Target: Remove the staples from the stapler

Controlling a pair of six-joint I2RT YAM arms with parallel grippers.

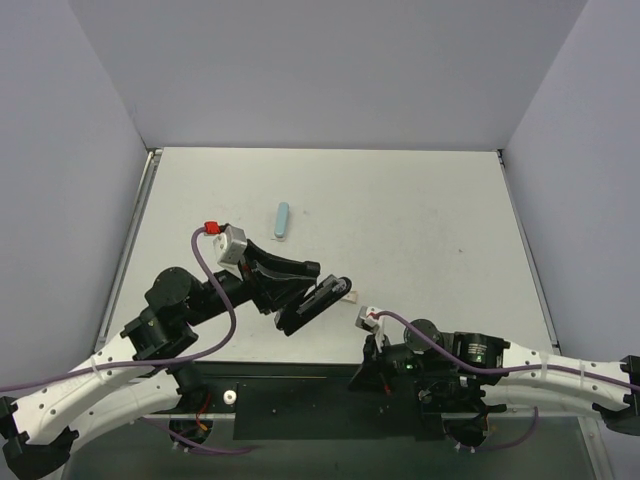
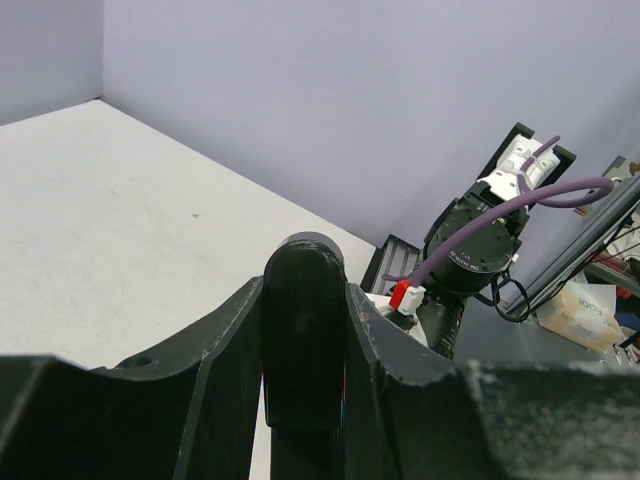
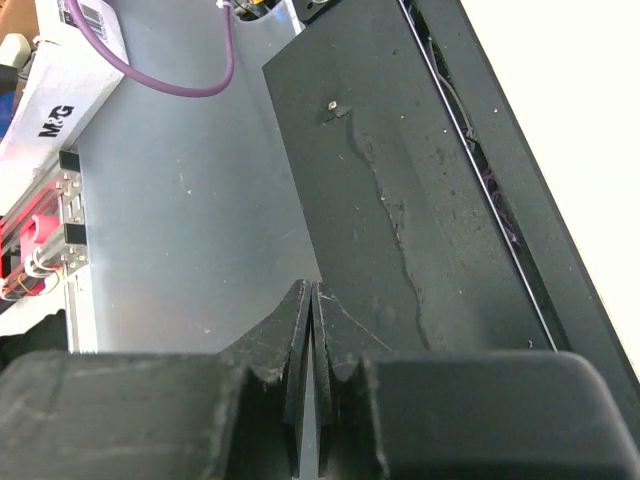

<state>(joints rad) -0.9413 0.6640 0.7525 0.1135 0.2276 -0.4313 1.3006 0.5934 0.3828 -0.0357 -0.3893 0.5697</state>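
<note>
The black stapler (image 1: 320,301) is lifted off the white table (image 1: 400,220) near the front centre, gripped by my left gripper (image 1: 293,288). In the left wrist view its rounded black end (image 2: 304,330) stands clamped between my left gripper's (image 2: 305,310) two fingers (image 2: 225,350). I cannot tell whether the stapler's arms are apart. A small pale strip (image 1: 350,296) lies on the table at the stapler's right tip. My right gripper (image 1: 362,378) (image 3: 313,300) is shut and empty, low over the dark base plate (image 3: 400,200) at the table's near edge.
A light blue oblong object (image 1: 283,219) lies on the table behind my left gripper. The right arm (image 2: 470,250) with its purple cable shows in the left wrist view. Grey walls enclose the table on three sides.
</note>
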